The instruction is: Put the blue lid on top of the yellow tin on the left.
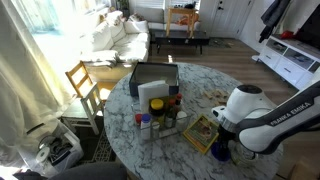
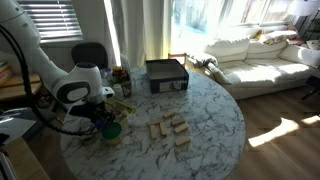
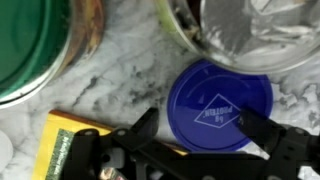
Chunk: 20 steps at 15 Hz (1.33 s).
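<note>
In the wrist view the blue lid [image 3: 215, 95] lies flat on the marble table, printed side up. My gripper [image 3: 198, 122] is open just above it, with one finger to its left and the other over its right edge. The yellow tin [image 3: 245, 35], with a pale metallic rim and a greyish inside, stands right behind the lid at the upper right. In the second exterior view the arm hides part of the lid, and the tin, and the gripper [image 2: 100, 122] hangs low over the table near its edge.
A round green-topped tin [image 3: 35, 45] and a flat yellow-green box [image 3: 65, 145] lie left of the lid. A black box [image 2: 166, 75], bottles [image 1: 155, 115] and wooden blocks [image 2: 170, 130] stand on the round marble table [image 2: 215, 120]. A wooden chair [image 1: 85, 85] stands beside it.
</note>
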Each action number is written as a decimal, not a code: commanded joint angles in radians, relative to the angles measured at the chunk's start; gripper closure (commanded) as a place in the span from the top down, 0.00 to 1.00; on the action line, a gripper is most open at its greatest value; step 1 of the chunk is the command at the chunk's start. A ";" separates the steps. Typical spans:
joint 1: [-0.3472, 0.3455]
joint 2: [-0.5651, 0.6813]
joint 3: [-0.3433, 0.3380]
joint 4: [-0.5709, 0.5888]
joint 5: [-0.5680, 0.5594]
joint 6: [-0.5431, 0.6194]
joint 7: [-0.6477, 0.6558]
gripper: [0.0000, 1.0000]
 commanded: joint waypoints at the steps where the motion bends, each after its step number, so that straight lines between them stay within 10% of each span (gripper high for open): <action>1: -0.038 0.012 0.026 0.014 -0.014 -0.027 -0.020 1.00; 20: -0.064 -0.084 0.087 -0.044 0.083 -0.078 -0.175 1.00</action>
